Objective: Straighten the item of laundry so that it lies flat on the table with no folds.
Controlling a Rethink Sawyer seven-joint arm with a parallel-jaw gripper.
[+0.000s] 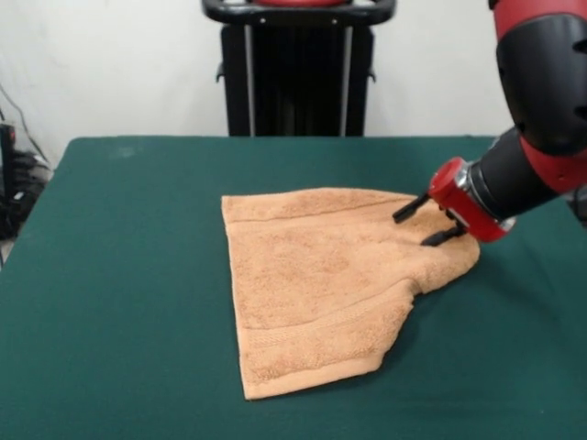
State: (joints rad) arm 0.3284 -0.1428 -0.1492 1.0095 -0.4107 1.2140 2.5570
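Orange-tan terry cloth, the towel (316, 280) lies near the middle of the dark green counter (119, 275), a little toward the right. Its left edge runs straight from the far corner down to the near one, and a ribbed band crosses it close to the near end. Further right the outline breaks — the near right corner is cut back by a notch, and beyond it the cloth bunches into a rounded lump (so it is not flat there). Over that lump sits the pincer (425, 224), its two black fingers spread apart, tips pointing left, low over the cloth — whether they touch it I cannot tell. Behind it the red and black arm (537, 101) slants up to the top right corner.
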